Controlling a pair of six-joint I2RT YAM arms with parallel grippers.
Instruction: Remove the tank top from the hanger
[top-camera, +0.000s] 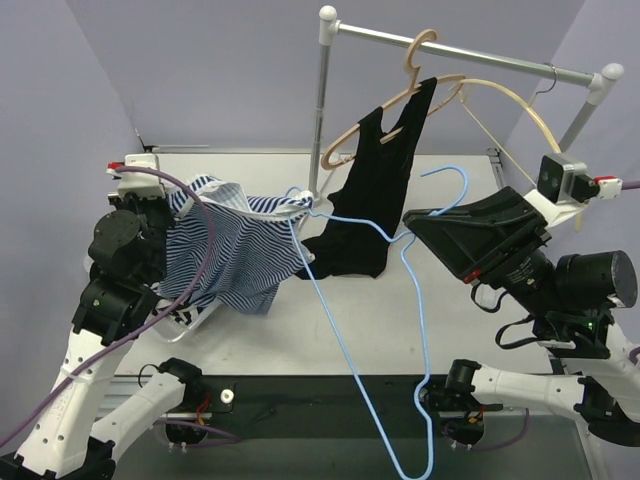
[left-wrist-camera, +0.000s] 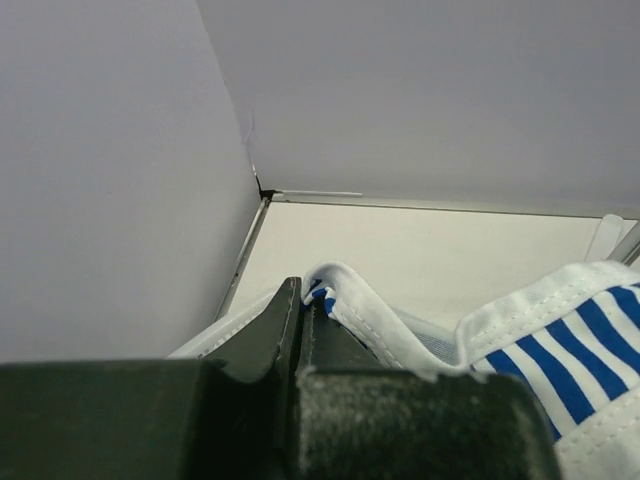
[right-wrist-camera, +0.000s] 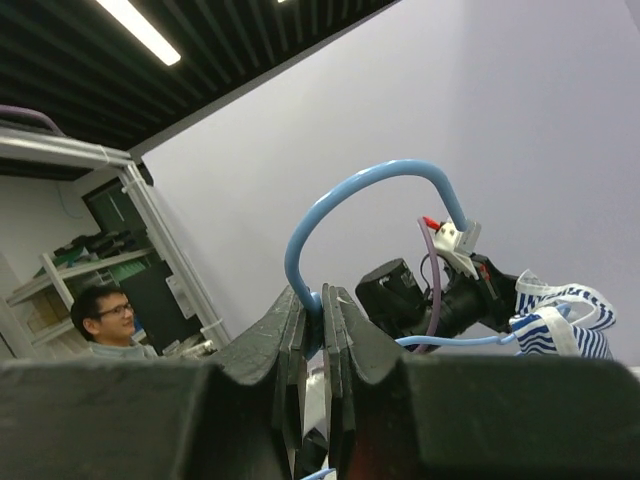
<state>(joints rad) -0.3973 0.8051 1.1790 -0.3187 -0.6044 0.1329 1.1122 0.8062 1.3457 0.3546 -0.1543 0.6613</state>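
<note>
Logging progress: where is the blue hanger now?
In the top view, the blue hanger sits centre, pinched by the right gripper, one end inside the striped tank top.

blue hanger and black garment block mid-table.

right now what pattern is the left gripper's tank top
The tank top is blue-and-white striped; top external.

tank top left over table; wire hanger to its right; rack behind both
</note>
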